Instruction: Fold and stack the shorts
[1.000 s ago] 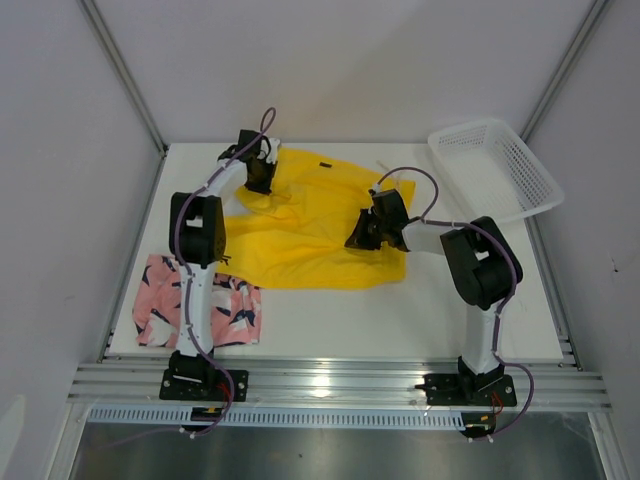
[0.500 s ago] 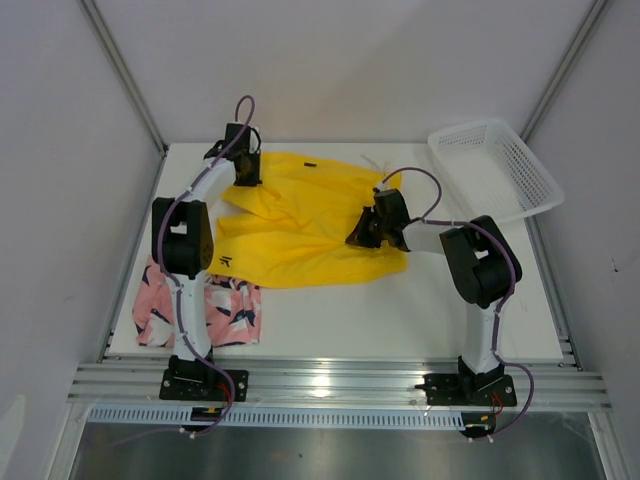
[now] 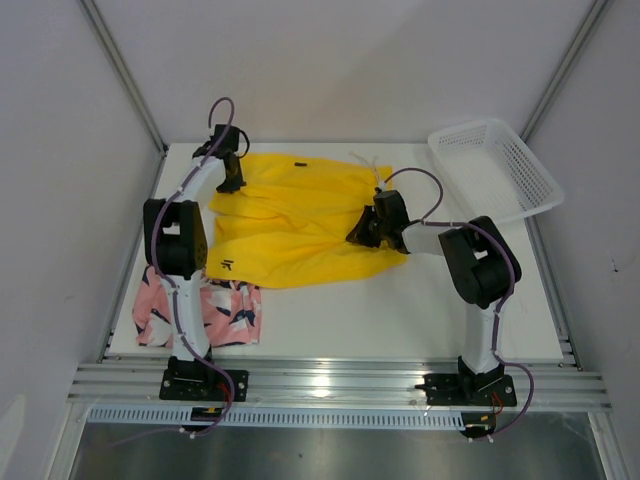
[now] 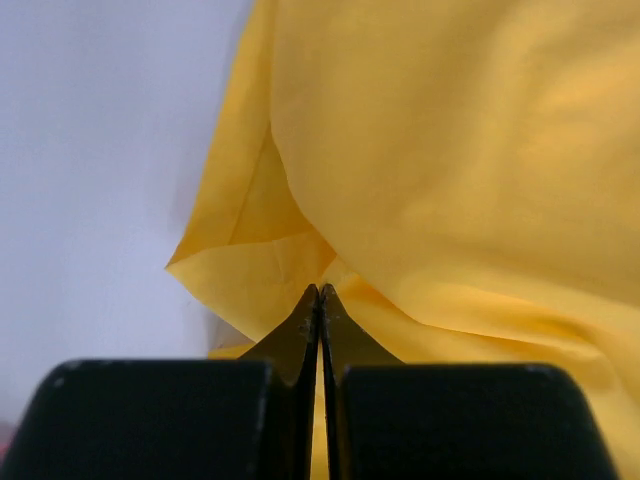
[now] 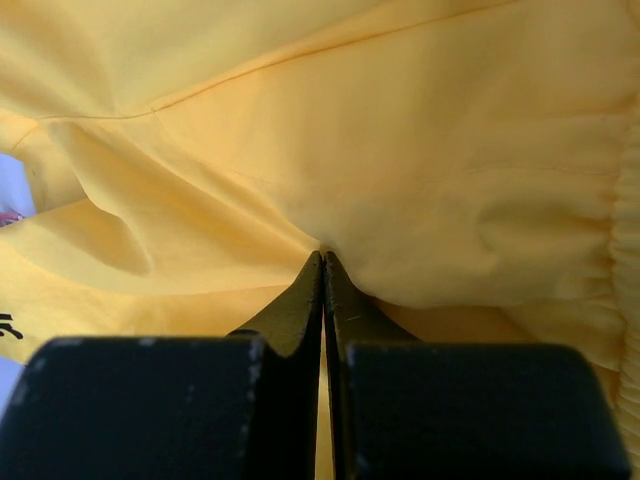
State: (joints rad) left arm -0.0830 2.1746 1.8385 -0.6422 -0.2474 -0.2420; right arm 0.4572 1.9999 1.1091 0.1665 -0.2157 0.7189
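The yellow shorts (image 3: pixel 300 225) lie spread across the middle of the white table, with a small dark logo near their front left corner. My left gripper (image 3: pixel 229 182) is shut on their far left corner; the left wrist view shows the jaws (image 4: pixel 320 290) pinching a yellow fold (image 4: pixel 430 180). My right gripper (image 3: pixel 362 232) is shut on the right part of the shorts near the waistband; the right wrist view shows its jaws (image 5: pixel 322 255) closed on yellow cloth (image 5: pixel 400 150). The pink leafy-print shorts (image 3: pixel 235 312) lie folded at the front left, partly behind the left arm.
A white mesh basket (image 3: pixel 492 168) sits tilted at the far right corner of the table (image 3: pixel 420 310). Grey walls stand close on both sides. A metal rail (image 3: pixel 330 380) runs along the near edge.
My left gripper has moved left and up, pulling the yellow shorts' corner outward. The shorts have spread wider and flatter. My right gripper has stayed in place, still holding the cloth.
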